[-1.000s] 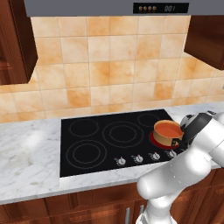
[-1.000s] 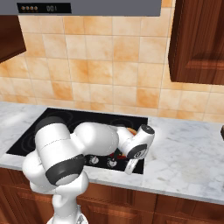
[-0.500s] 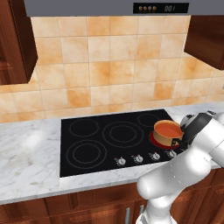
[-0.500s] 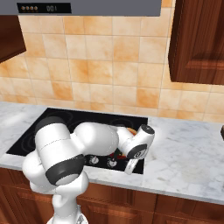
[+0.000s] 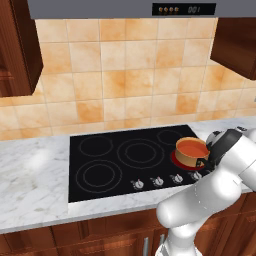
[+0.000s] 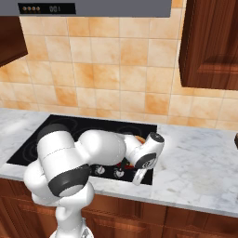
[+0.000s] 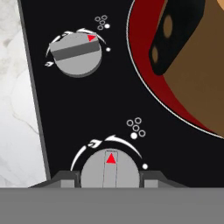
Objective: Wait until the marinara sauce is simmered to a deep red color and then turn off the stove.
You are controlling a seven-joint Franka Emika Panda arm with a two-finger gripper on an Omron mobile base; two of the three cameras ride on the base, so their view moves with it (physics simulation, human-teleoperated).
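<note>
The stove [image 5: 125, 150] is a black glass cooktop with a row of knobs along its front. On its right front burner, which glows red [image 7: 144, 83], stands the copper pot [image 5: 190, 156] with the marinara sauce [image 5: 192, 146], an orange-red surface. My gripper [image 7: 109, 177] is open and points down at the rightmost stove knob [image 7: 110, 168], one fingertip [image 7: 65, 178] on each side of it. That knob's red marker points straight up. The neighbouring knob [image 7: 76, 53] has its bar turned sideways. The pot's dark handle [image 7: 175, 35] juts out above the knobs. In the right base view, my gripper [image 6: 137, 178] hangs over the stove's front edge.
Marble counter [image 5: 30, 185] runs on both sides of the stove. A tiled wall [image 5: 125, 75] and a grey range hood [image 5: 125, 7] lie behind and above. Dark wood cabinets [image 6: 209, 42] hang at either side. My own arm [image 6: 100, 148] covers most of the pot in the right base view.
</note>
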